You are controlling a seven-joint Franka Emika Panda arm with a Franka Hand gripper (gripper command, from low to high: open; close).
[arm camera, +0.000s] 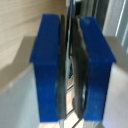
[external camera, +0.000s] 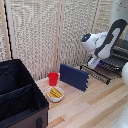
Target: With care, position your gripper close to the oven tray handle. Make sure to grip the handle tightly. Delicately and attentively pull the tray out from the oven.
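Note:
In the exterior view my gripper (external camera: pixel 93 64) hangs from the white arm at the exterior view's right, down at the outer edge of the oven tray (external camera: pixel 105 67). The tray is a black wire rack sticking out from the oven (external camera: pixel 121 49) over the table. The handle (external camera: pixel 96 75) is the thin dark rail along the rack's front edge. The wrist view shows the gripper (arm camera: pixel 70 70) with its two blue fingers (arm camera: pixel 49 65) drawn close together, dark pads pressed on a thin dark bar, which is the handle (arm camera: pixel 67 30).
An upright dark-blue panel (external camera: pixel 74 76) stands just beside the rack's end. A red cup (external camera: pixel 53 78) and a plate (external camera: pixel 55 94) of yellow food sit on the wooden table (external camera: pixel 95 107). A large black fabric bin (external camera: pixel 20 95) fills the exterior view's left.

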